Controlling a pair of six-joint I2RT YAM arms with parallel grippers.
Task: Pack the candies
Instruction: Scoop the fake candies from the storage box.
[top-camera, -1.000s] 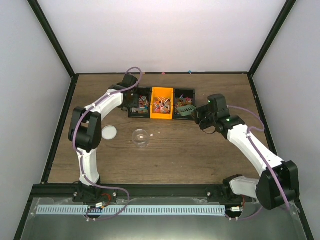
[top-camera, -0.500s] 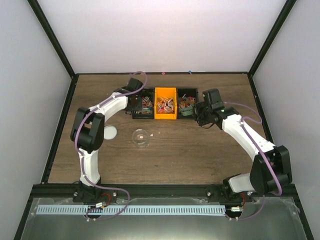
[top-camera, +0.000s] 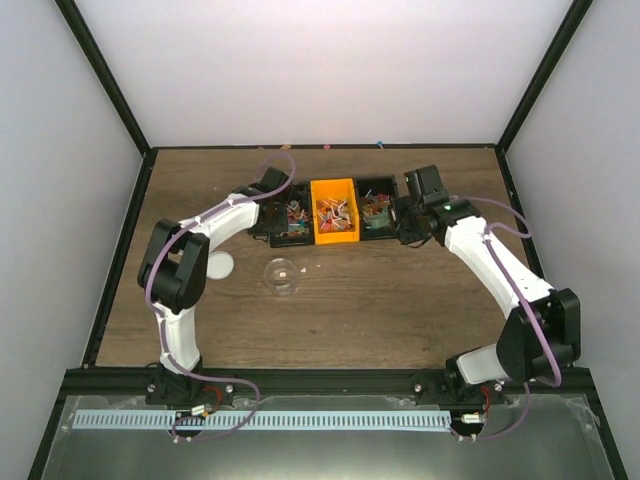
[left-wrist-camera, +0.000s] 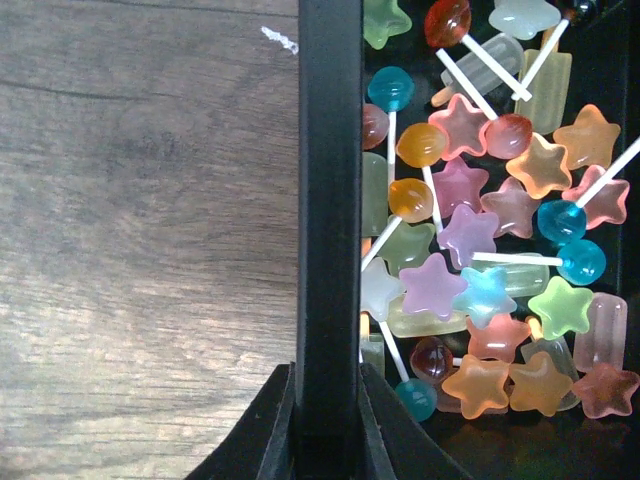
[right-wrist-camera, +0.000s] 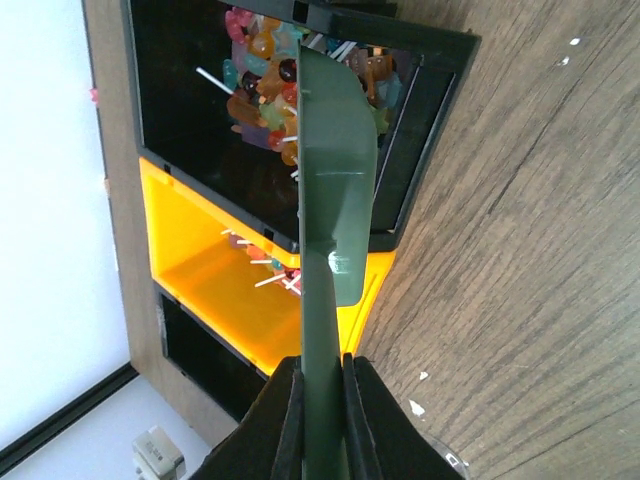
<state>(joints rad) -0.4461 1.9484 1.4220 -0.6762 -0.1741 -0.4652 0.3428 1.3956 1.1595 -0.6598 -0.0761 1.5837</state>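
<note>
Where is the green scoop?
In the right wrist view, the green scoop is pinched in the right gripper, its tip over the candies in the black bin, next to the orange bin.

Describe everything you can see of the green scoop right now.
The green scoop is dark green, plastic-looking, seen edge-on from the right wrist. The right end effector is shut on its handle end. It stretches over a corner of the orange bin and over the black bin, its far end at the candies. Contact with them and any load cannot be told.
</note>
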